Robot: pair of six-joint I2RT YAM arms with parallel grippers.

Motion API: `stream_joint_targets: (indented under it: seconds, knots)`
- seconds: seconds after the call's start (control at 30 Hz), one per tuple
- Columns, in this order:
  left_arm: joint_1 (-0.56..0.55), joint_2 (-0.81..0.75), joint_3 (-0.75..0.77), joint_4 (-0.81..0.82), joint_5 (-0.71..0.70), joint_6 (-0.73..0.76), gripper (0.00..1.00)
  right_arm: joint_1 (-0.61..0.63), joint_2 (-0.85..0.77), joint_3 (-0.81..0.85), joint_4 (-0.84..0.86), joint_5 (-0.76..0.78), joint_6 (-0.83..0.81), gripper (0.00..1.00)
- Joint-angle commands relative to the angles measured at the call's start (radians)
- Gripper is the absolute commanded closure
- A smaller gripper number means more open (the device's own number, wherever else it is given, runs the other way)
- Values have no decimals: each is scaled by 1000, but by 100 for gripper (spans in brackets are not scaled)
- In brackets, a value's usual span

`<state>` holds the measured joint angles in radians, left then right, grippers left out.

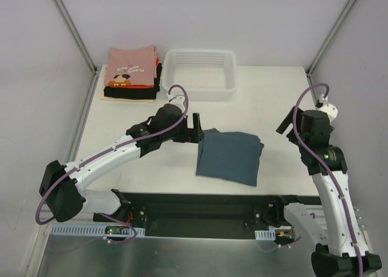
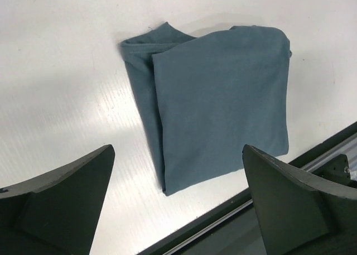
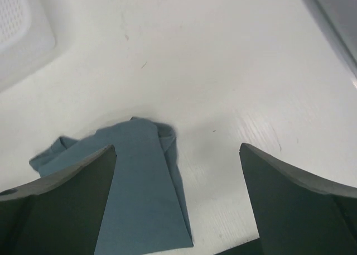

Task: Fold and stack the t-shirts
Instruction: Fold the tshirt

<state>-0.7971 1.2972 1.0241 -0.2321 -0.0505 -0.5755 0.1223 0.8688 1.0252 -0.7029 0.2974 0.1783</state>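
Note:
A slate blue-grey t-shirt (image 1: pixel 230 157) lies folded into a rough rectangle at the table's middle; it also shows in the left wrist view (image 2: pixel 215 104) and the right wrist view (image 3: pixel 131 188). A stack of folded t-shirts (image 1: pixel 131 74), pink printed on top over orange-red, black and cream, sits at the back left. My left gripper (image 1: pixel 197 128) hovers open and empty at the shirt's upper left corner. My right gripper (image 1: pixel 286 124) is open and empty, raised to the right of the shirt.
A white plastic mesh basket (image 1: pixel 200 74) stands at the back centre, beside the stack; its corner shows in the right wrist view (image 3: pixel 19 20). The table's dark front rail (image 1: pixel 200 207) runs just below the shirt. Metal frame posts stand at both back corners.

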Motion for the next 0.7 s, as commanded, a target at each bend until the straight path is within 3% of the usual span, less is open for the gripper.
stream_joint_targets:
  seconds: [0.0, 0.27, 0.43, 0.67]
  knots:
    - [3, -13, -53, -13, 4, -7, 1, -6, -92, -92, -12, 183, 102, 3]
    - [2, 193, -27, -13, 1, 12, 1, -6, -105, -160, 17, 69, 18, 3]
    - [2, 327, 43, -13, 89, 20, 1, -7, -70, -174, 19, 25, -2, 3]
    - [2, 442, 105, -9, 152, 0, 1, -6, -62, -201, 14, 51, -14, 3]
